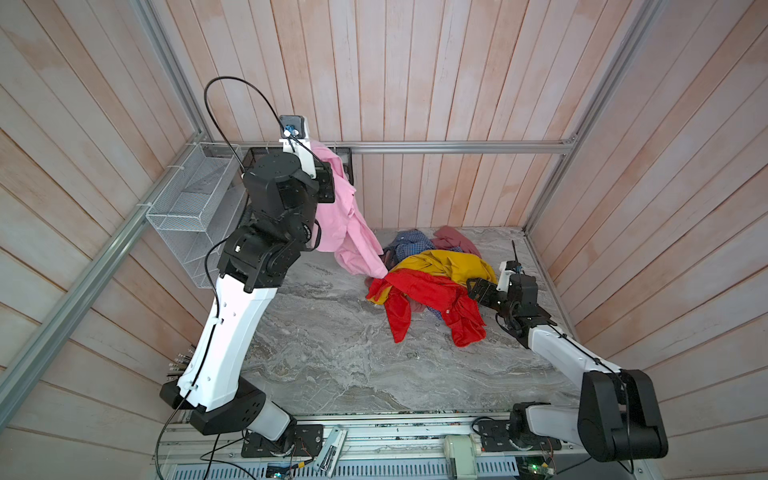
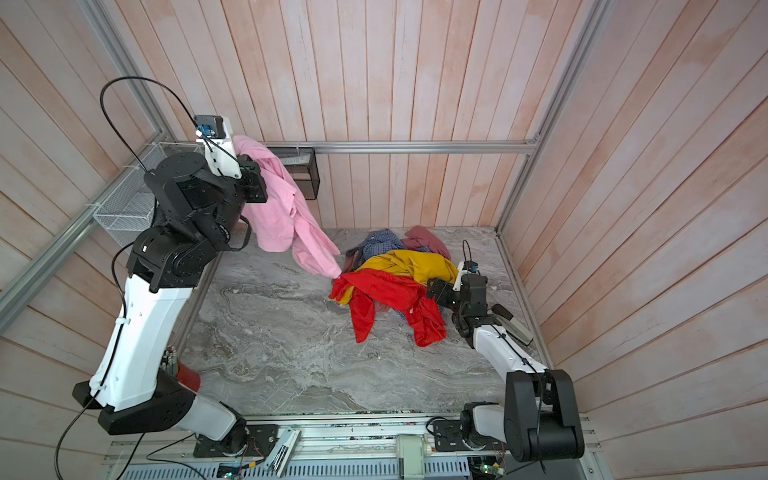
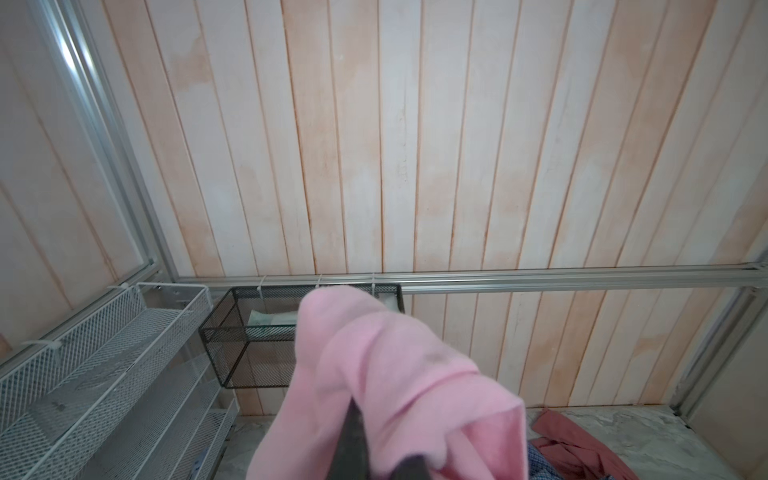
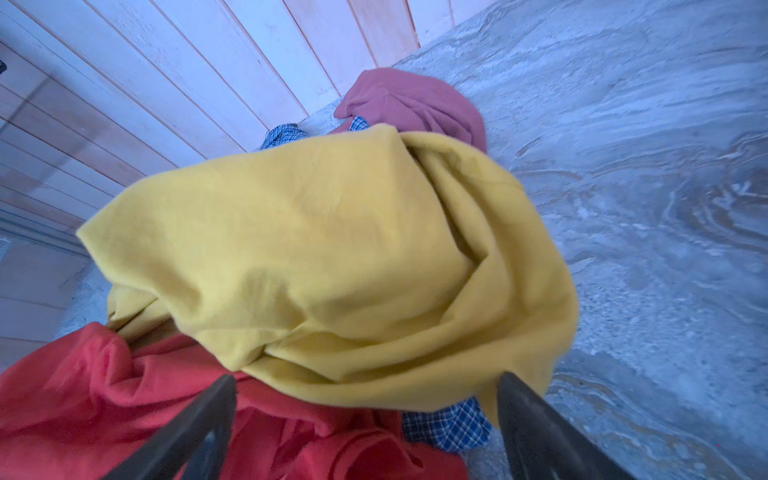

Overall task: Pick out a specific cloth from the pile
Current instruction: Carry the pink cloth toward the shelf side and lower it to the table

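The cloth [image 1: 345, 220], plain light pink, hangs from my left gripper [image 1: 328, 183], which is shut on its top and raised high at the back left. Both top views show its lower tip [image 2: 332, 270] touching the pile [image 1: 432, 282]. In the left wrist view the cloth [image 3: 395, 374] drapes over the dark fingers [image 3: 353, 436]. The pile holds mustard yellow [image 4: 332, 249], bright red [image 4: 83, 395], blue checked [image 4: 449, 424] and dusty rose [image 4: 415, 104] garments. My right gripper [image 1: 476, 289] stands open at the pile's right side, low over the table, holding nothing.
A white wire basket [image 1: 195, 195] hangs on the left wall rail. A black mesh basket [image 2: 307, 174] hangs on the back rail just behind the lifted cloth. The grey marble tabletop [image 1: 332, 353] is bordered by aluminium frame posts and wooden walls.
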